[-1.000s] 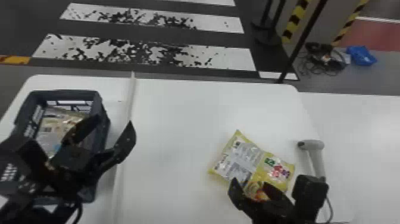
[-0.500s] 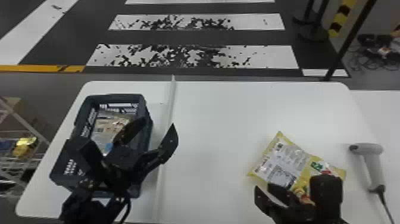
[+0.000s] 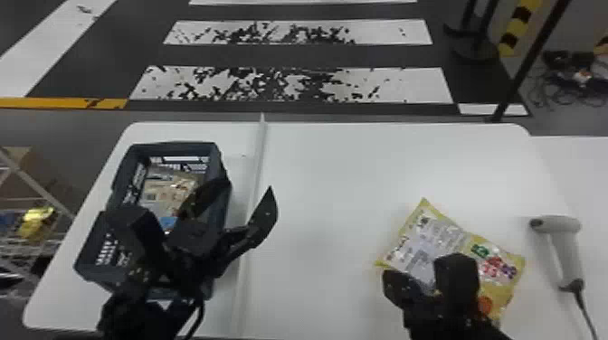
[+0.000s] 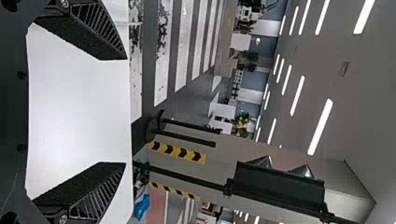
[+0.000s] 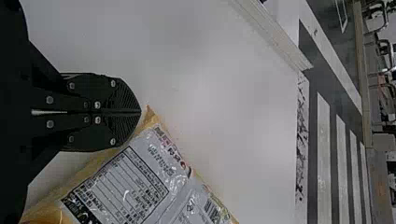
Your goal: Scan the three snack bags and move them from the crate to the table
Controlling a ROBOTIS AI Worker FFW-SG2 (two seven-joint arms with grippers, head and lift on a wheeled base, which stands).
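White table [image 3: 325, 181] ahead, and there's a yellow snack bag [image 3: 434, 235] pinched at its edge by my clenched right claw [image 3: 391, 276]; my left claw [image 3: 249, 186] is spread near the crate [image 3: 174, 146], packaged snacks [image 3: 165, 190] inside.

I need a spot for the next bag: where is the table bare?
Bare table lies between the white divider and yellow bag, and behind that bag to the far edge. Crowded: around crate and left gripper, around the right gripper at the bag, and tighter between bag and scanner.
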